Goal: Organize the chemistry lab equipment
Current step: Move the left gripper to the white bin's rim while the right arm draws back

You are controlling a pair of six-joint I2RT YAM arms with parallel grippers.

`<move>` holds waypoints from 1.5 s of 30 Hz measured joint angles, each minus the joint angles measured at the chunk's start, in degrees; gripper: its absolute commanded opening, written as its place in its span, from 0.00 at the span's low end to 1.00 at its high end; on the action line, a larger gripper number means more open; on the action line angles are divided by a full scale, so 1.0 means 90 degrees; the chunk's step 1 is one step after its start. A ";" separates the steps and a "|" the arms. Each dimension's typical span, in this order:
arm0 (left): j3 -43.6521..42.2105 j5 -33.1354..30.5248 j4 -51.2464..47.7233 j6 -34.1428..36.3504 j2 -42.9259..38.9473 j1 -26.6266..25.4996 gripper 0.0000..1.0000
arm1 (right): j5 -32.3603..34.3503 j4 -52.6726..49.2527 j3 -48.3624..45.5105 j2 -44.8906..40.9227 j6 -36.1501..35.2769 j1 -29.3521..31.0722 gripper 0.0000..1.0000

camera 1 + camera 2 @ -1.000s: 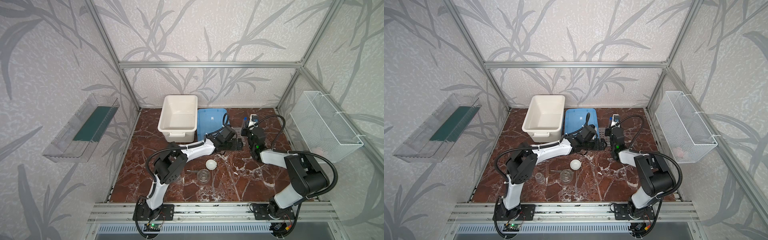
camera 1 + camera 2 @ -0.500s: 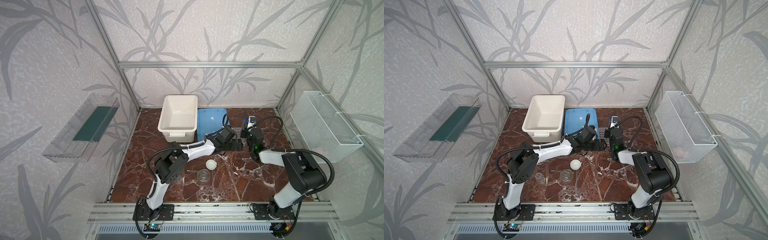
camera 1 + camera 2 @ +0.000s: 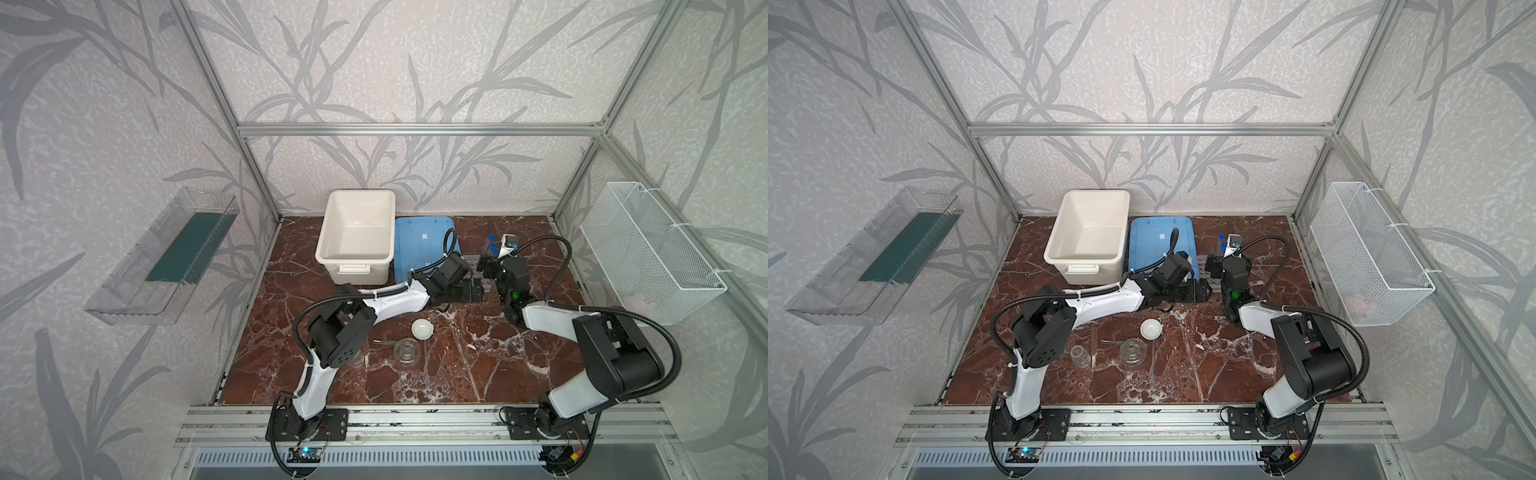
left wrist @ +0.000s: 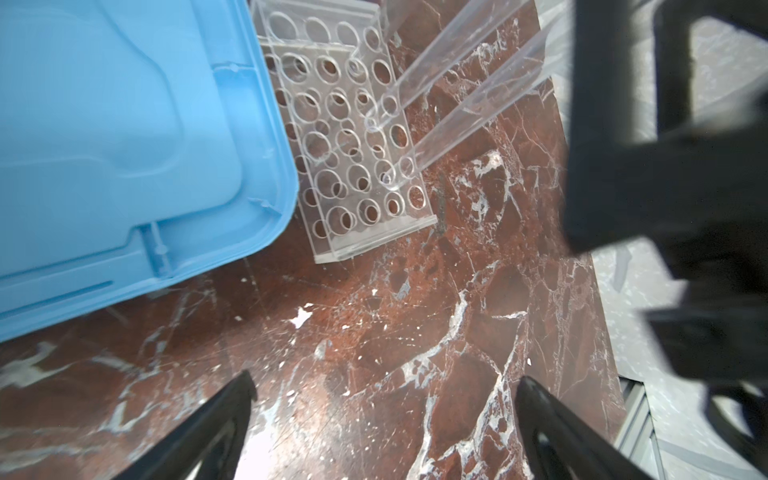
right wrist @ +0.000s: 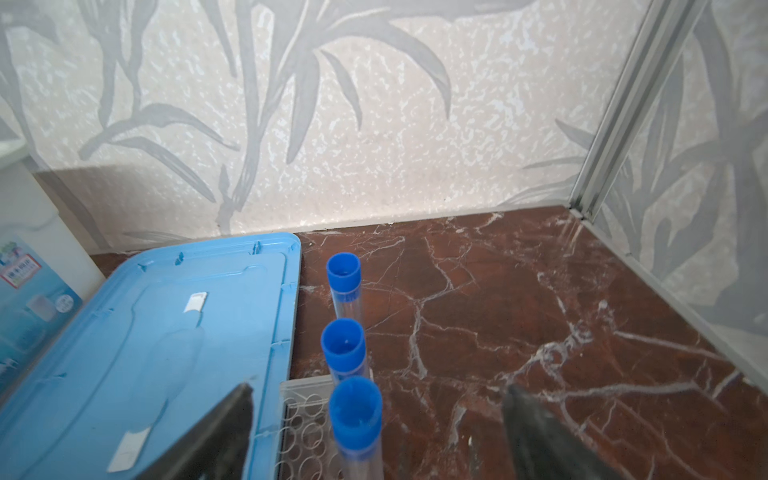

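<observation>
Now three blue-capped tubes stand in the clear rack beside the blue lid; right gripper gapes wide around the nearest, left gripper wide over marble.

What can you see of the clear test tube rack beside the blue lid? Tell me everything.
The clear rack looks like transparent plastic: stacked plates with rows of round holes. It stands level on the marble table, close beside the blue lid; contact is unclear. Three blue-capped test tubes stand in holes along its side away from the lid; other holes look empty.
</observation>
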 measured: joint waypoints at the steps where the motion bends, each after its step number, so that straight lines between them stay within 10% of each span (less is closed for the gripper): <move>1: -0.0061 -0.0053 -0.0053 0.0034 -0.0112 0.0000 0.99 | 0.0000 -0.0270 0.0012 -0.0228 0.0085 -0.0005 1.00; 20: -0.0294 -0.1695 -0.2752 0.1598 -0.4031 0.0527 0.97 | -0.2268 -0.5591 0.1617 -0.3089 0.0483 0.0005 0.99; 32: 0.1090 -0.1763 -0.5299 0.1989 -0.3563 0.3130 0.90 | -0.3053 -0.7759 0.3390 -0.2441 0.0806 0.1469 0.99; 45: 0.2225 -0.2062 -0.5552 0.2676 -0.1530 0.4852 0.87 | -0.3269 -0.7934 0.3619 -0.1195 0.1042 0.1972 0.99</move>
